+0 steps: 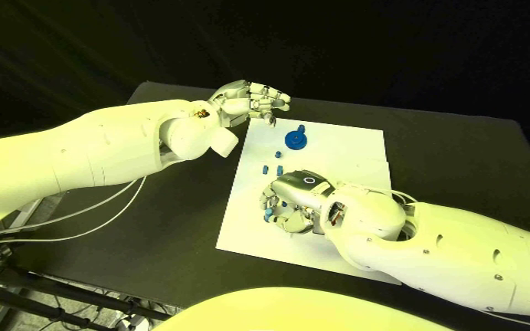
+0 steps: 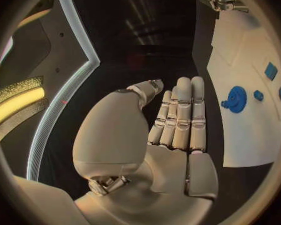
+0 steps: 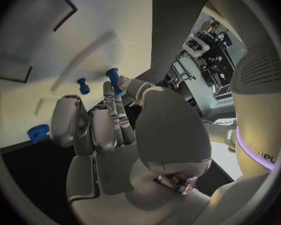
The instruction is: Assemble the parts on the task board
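The white task board (image 1: 342, 158) lies in the middle of the black table. A blue gear (image 1: 295, 140) stands near its far edge, and the left wrist view has it as the gear (image 2: 236, 99) too. Small blue pieces (image 1: 274, 168) lie on the board's left part. My left hand (image 1: 252, 102) hovers at the board's far left corner; its fingers (image 2: 181, 115) are partly curled and hold nothing. My right hand (image 1: 296, 199) is low over the board's near left part. Its thumb and a fingertip pinch a small blue peg (image 3: 113, 79).
Another small blue peg (image 3: 83, 86) stands on the board just beyond the right hand's fingers. Loose blue pieces (image 2: 271, 71) lie on the near side of the gear. Black table (image 1: 177, 216) surrounds the board, with cables hanging off its left edge.
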